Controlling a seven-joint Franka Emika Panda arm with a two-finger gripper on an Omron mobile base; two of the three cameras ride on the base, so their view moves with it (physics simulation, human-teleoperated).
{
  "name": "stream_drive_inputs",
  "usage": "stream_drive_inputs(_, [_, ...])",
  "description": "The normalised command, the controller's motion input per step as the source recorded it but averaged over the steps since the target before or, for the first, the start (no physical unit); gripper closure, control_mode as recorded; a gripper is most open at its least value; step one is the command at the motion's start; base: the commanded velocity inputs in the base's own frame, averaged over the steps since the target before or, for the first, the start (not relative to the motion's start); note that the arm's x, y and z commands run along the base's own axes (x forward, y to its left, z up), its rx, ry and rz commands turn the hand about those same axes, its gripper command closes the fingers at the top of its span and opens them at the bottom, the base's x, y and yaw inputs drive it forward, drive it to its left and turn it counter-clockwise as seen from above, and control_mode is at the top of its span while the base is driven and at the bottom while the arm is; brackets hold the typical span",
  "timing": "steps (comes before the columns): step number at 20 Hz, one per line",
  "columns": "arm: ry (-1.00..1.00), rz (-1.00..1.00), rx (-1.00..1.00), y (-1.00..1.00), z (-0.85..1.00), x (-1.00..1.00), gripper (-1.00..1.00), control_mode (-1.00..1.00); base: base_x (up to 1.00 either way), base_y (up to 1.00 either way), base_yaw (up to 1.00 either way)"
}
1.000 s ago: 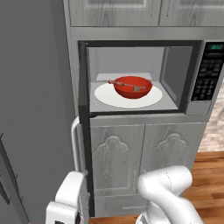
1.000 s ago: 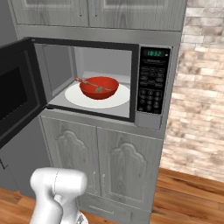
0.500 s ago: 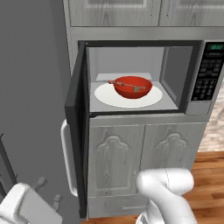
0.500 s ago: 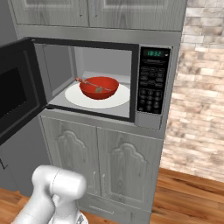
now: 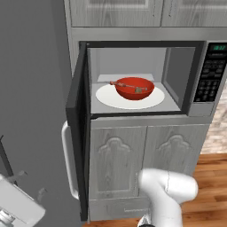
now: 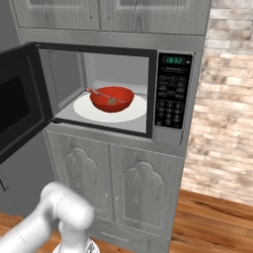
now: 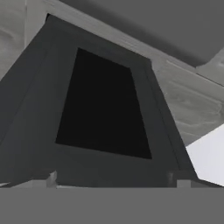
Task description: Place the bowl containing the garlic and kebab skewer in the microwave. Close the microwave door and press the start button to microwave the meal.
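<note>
Still wide open, the microwave door (image 5: 79,128) needs closing – bowl (image 5: 135,88) sits inside, start unpressed, jaws apart.

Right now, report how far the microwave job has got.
Done: the red bowl with the kebab skewer sits on the plate inside the microwave. In hand: the open gripper faces the microwave door, which stands open. Left: shut it, press start.

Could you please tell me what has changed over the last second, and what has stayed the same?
The white hand has swung leftward, to the outer side of the microwave door. The door itself has stayed wide open. The gripper faces its outer side with jaws open, holding nothing. The bowl with the kebab skewer has not moved on the microwave plate.
</note>
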Motion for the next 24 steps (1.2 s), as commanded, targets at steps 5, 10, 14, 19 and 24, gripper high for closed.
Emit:
stream_drive_inputs(5, [0.03,-0.33,0.00,0.00,-0.18,0.87,-1.00,-1.00,0.00,0.00,0.00])
stream_drive_inputs(10, [0.07,-0.26,0.00,-0.32,-0.07,0.55,-1.00,-1.00,0.00,0.00,0.00])
stream_drive_inputs(14, [0.02,-0.14,0.03,-0.95,0.00,0.02,-1.00,-1.00,0.00,0.00,0.00])
stream_drive_inputs(19, [-0.01,-0.06,0.10,-1.00,0.00,-0.09,-1.00,-1.00,0.00,0.00,0.00])
stream_drive_inputs(24, [-0.11,0.00,0.17,-1.00,-0.01,-0.31,-1.00,-1.00,0.00,0.00,0.00])
